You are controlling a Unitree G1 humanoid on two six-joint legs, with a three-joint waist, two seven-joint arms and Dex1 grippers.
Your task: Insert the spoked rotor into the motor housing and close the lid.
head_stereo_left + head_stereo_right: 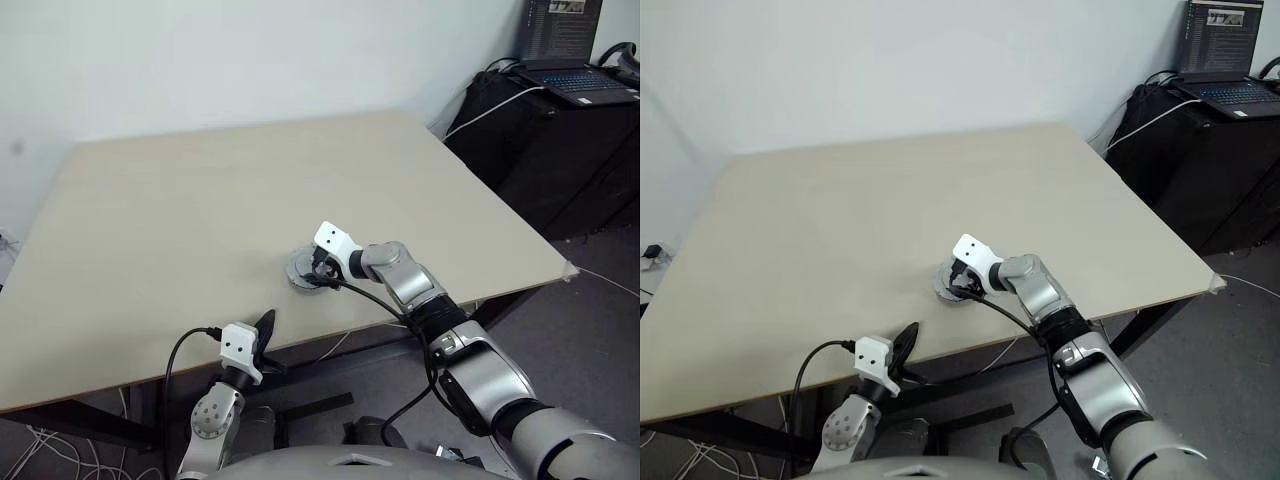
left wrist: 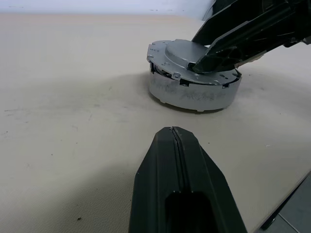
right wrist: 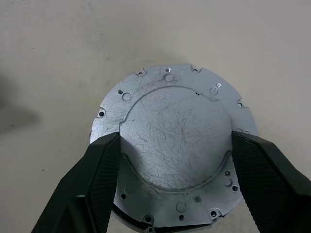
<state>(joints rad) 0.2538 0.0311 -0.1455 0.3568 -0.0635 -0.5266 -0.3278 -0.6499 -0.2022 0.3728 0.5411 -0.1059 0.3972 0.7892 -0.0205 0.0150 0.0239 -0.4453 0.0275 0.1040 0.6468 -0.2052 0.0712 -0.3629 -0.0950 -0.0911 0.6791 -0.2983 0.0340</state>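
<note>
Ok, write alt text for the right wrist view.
A round pale-grey metal lid with a raised central disc and small rim holes lies on a beige table, seen from above. The right gripper has its two black fingers spread on either side of the raised centre, over the lid's rim.

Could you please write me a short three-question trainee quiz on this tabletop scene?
1. True or false: the lid already lies on top of the motor housing.
2. Which gripper is at the lid? A) left gripper B) right gripper
3. How do the left gripper's fingers stand?

Key:
1. True; it sits slightly askew, not fully seated.
2. B; its fingers stand on either side of the lid's raised centre.
3. Shut, back near the table edge, apart from the parts.
</note>
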